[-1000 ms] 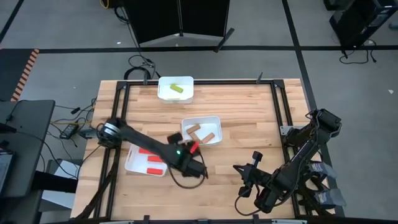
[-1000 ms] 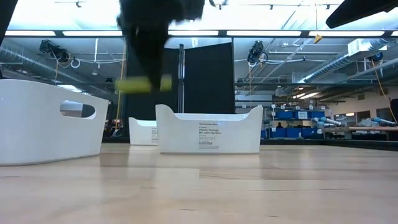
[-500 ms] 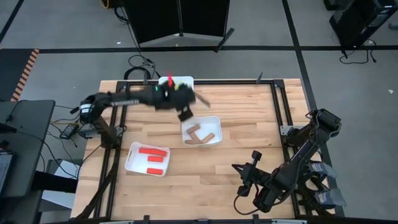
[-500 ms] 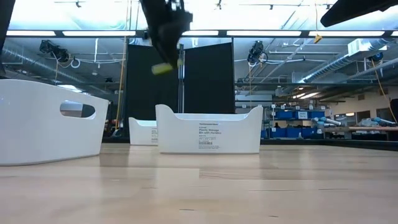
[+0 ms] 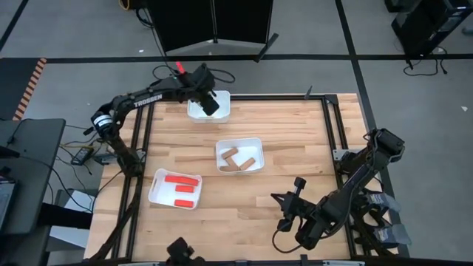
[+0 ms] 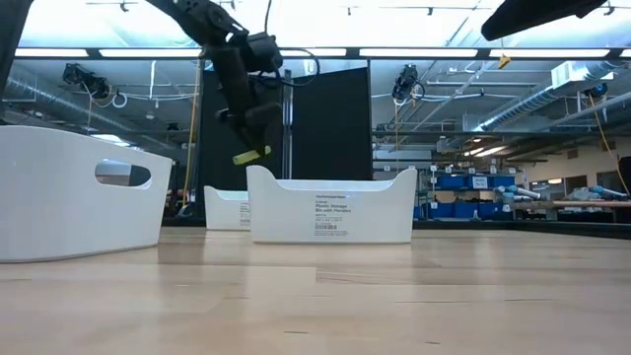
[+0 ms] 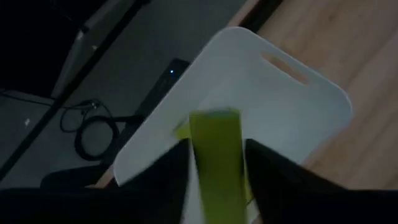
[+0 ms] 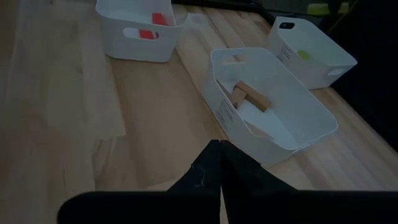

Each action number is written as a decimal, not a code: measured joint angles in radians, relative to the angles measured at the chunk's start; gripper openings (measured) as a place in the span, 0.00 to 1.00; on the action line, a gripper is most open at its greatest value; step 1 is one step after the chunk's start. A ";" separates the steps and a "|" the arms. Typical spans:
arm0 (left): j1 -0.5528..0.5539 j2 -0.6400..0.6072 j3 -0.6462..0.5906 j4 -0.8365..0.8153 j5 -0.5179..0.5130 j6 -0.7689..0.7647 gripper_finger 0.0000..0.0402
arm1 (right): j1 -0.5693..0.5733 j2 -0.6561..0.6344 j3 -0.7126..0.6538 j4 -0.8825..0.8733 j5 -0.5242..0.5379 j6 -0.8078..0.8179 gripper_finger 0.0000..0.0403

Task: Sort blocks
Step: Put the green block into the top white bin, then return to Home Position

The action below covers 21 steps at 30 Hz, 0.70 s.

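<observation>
Three white plastic trays with cut-out handles are set on the wooden plank tabletop (image 5: 295, 140): the far tray (image 5: 222, 112) with a yellow-green block inside (image 8: 304, 55), the middle tray (image 5: 256, 144) with four tan wooden blocks (image 5: 235, 159), the near-left tray (image 5: 157, 193) with three red blocks (image 5: 182, 188). A second yellow-green stick block (image 7: 217, 162) is pinched in the left gripper (image 5: 208, 104), held above the far tray. "TROSSEN" can be read on the left arm, the middle tray's label is too small to read, and the right gripper (image 8: 219, 163), parked over the near right part of the tabletop, is seen with fingers pressed together on nothing.

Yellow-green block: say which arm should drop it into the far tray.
Left. Its gripper holds the yellow-green block between its fingers above the far tray; the right gripper waits shut over the near right part of the table.
</observation>
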 joint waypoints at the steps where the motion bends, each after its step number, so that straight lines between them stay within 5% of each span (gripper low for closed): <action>1: 0.004 0.000 0.000 -0.001 0.000 -0.002 0.44 | -0.005 0.000 0.000 0.007 0.000 -0.013 0.02; 6: -0.005 -0.058 0.000 -0.038 0.005 -0.002 0.79 | -0.028 0.000 0.000 0.070 0.000 -0.092 0.02; 10: -0.039 -0.161 0.000 -0.041 -0.008 -0.001 0.90 | -0.049 0.000 0.000 0.120 0.005 -0.151 0.02; 15: -0.101 -0.402 -0.002 -0.044 -0.014 -0.001 0.80 | -0.052 -0.012 0.000 0.104 0.108 -0.141 0.02; 21: -0.218 -0.763 -0.196 0.065 0.057 -0.050 0.43 | -0.092 -0.075 -0.019 0.167 0.075 -0.246 0.01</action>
